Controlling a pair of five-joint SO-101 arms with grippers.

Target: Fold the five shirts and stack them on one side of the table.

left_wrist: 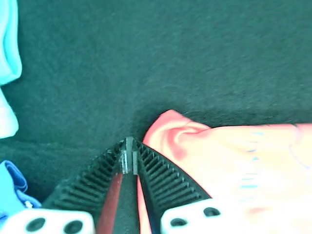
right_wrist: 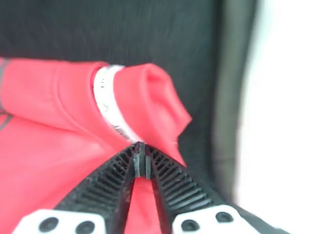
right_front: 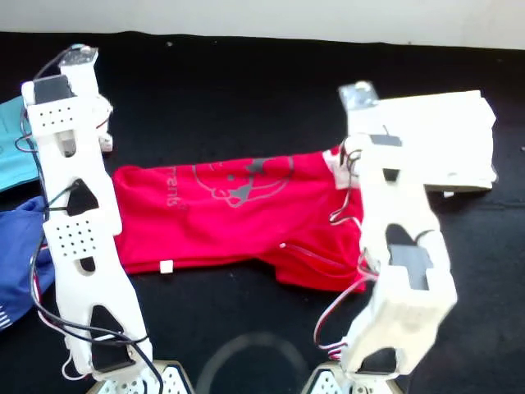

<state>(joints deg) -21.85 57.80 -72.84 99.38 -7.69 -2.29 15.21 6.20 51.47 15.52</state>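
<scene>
Red shirt (right_front: 230,222): it lay spread flat across the middle of the black table (right_front: 230,90), its long side running from my left arm to my right arm. A grey print showed on its far half, and loose folds were bunched along its near right part.
Left gripper (left_wrist: 127,162): it sat at the red shirt's left end. My fingers there were pressed together at the tips, with no cloth between them.
Right gripper (right_wrist: 142,163): it sat at the red shirt's right end, by the neck opening. My fingers were closed empty just over the red cloth, just beside the white label (right_wrist: 105,92) inside the collar.
Left arm (right_front: 78,230): it stretched from the near edge up the left side of the table and covered the red shirt's left border.
Right arm (right_front: 402,238): it stretched from the near edge up the right side, over the red shirt's right end.
White shirt (right_front: 435,135): it lay folded at the far right of the table, just beyond the red shirt's right end. I could not tell whether the two touched.
Teal shirt (right_front: 12,144): it lay at the table's left edge, outside my left arm and apart from the red shirt.
Blue shirt (right_front: 16,246): it was bunched at the left edge, nearer than the teal shirt and partly behind my left arm.
Tag (right_front: 166,266): small and white, it sat on the red shirt's near edge, toward the left.
</scene>
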